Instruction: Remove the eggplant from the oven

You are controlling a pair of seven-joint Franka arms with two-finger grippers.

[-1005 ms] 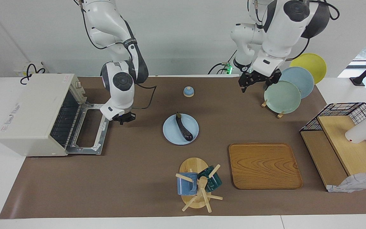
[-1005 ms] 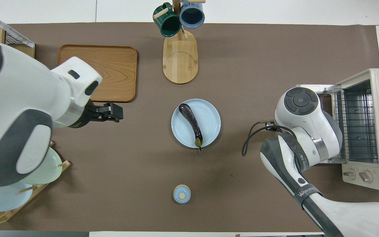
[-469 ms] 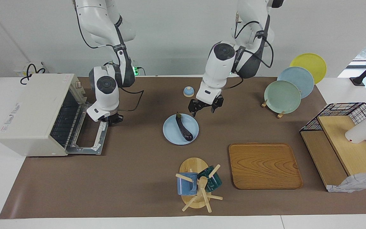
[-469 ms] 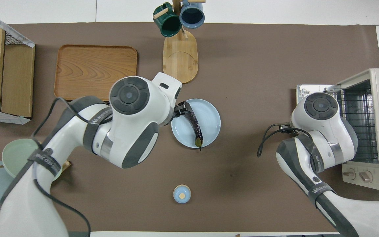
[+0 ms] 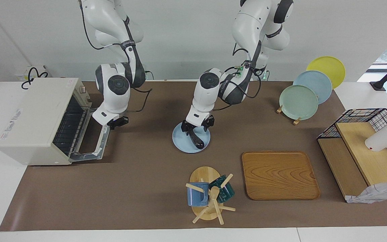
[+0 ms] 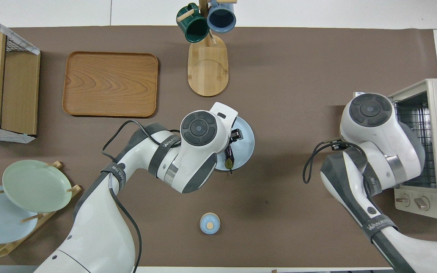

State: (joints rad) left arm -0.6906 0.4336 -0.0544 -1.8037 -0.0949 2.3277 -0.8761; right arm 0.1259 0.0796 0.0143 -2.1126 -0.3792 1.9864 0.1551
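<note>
Sitting on a light blue plate point(image 5: 180, 142) mid-table is the eggplant point(image 5: 196, 140) — well apart from the oven point(image 5: 35, 121), whose door point(image 5: 94, 144) hangs partly open at the right arm's end. The left gripper point(image 5: 197, 127) is down at the eggplant's stem end, fingers straddling it, but they haven't closed yet. The right gripper point(image 5: 117, 122) is at the top edge of the oven door — its jaws are too hidden to call.
</note>
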